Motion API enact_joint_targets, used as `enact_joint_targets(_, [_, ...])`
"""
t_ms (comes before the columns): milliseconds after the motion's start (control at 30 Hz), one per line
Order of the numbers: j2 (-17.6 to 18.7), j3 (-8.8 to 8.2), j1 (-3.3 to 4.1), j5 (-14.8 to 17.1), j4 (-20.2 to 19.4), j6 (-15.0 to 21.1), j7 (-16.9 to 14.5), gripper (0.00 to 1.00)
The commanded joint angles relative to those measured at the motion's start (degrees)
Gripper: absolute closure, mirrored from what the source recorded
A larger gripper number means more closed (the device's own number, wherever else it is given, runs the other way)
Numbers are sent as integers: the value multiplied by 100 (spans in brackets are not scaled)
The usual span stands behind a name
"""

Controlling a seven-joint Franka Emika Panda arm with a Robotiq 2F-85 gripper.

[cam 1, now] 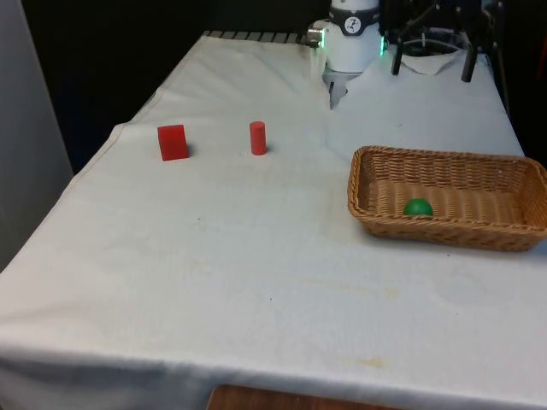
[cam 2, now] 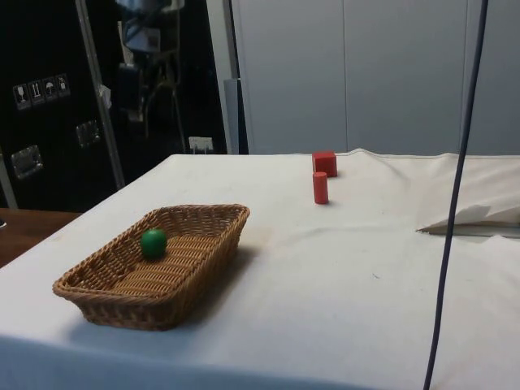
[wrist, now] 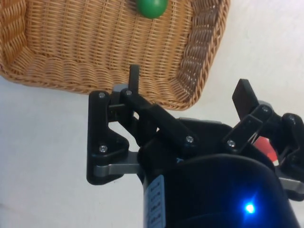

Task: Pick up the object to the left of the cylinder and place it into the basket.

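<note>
Basket [cam 1: 444, 224]: wicker, on the counter [cam 1: 214, 256] at the front view's right; holds one green ball [cam 1: 418, 207].
Cylinder [cam 1: 257, 137]: red, upright, farther back.
Cube [cam 1: 173, 142]: red, near the cylinder on the front view's left, apart from it.
Hand [wrist: 190, 85]: fingers spread wide, holding nothing, above the basket's edge.

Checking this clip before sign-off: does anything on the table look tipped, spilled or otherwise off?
Nothing stands out. The red cube and red cylinder stand upright and apart on the cloth; the basket sits level, holding a green ball.
</note>
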Motion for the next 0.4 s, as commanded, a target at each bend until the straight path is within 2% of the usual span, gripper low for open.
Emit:
enact_joint_targets(0, [-57,-17,6,-46,29,-97,17,0])
enact_joint_targets(67, [-52,-11,0,-11,29,-69,0,0])
enact_joint_targets(300, [-252,-57,-6,-74,178,-395,-6,0])
enact_joint_targets(367, [-246,-46,-11,-34,189,-372,-23,0])
